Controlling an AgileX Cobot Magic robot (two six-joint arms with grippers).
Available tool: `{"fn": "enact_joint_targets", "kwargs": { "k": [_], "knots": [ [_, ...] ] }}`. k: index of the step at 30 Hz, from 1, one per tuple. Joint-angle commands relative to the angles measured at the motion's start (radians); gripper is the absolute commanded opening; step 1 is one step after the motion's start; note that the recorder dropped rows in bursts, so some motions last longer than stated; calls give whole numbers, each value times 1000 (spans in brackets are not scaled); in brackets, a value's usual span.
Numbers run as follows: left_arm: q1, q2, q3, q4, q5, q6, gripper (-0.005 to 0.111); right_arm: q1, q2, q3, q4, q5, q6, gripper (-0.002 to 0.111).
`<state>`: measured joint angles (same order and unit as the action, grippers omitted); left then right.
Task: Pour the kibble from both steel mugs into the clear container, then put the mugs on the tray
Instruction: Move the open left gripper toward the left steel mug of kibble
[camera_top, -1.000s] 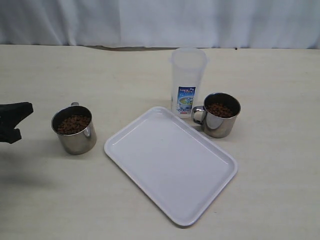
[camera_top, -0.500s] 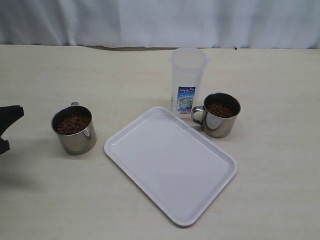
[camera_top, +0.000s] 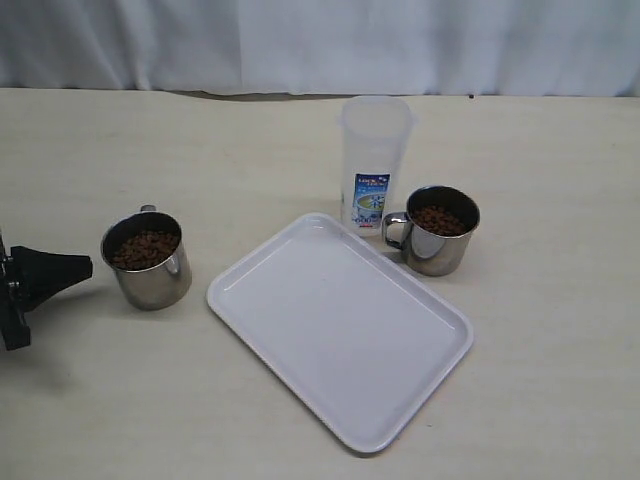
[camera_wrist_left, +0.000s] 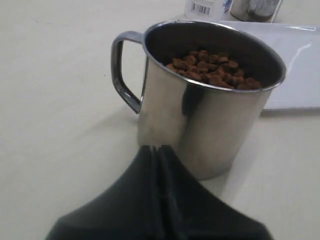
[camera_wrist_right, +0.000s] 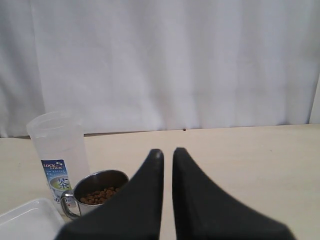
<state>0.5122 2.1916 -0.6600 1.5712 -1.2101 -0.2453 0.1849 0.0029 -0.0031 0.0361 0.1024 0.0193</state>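
One closed, empty left gripper (camera_wrist_left: 156, 148) sits just beside the shiny steel mug (camera_wrist_left: 210, 105) left of the white plastic tray (camera_top: 340, 330); advancing unopened could tip it, spilling reddish-brown kibble (camera_wrist_left: 212, 72).

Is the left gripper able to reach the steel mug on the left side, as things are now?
Probably yes. The left gripper points at the left steel mug, close by, with only bare table between them. Its jaws are shut, so they must open before any grasp.
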Motion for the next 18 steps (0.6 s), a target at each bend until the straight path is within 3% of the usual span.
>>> {"fn": "enact_joint_targets", "kwargs": {
  "k": [1, 4, 10, 13, 18],
  "knots": [
    [-4, 16, -4, -58, -2, 8, 3, 4, -3, 3, 2, -1, -9, 5],
    [-14, 16, -4, -69, -11, 8, 14, 4, -3, 3, 2, -1, -9, 5],
    [-19, 16, -4, -110, -11, 5, 52, 4, -3, 3, 2, -1, -9, 5],
    [-31, 16, -4, -110, -11, 5, 58, 4, -3, 3, 2, -1, -9, 5],
    [-52, 16, -4, -99, -11, 5, 58, 4, -3, 3, 2, -1, -9, 5]
  ]
}}
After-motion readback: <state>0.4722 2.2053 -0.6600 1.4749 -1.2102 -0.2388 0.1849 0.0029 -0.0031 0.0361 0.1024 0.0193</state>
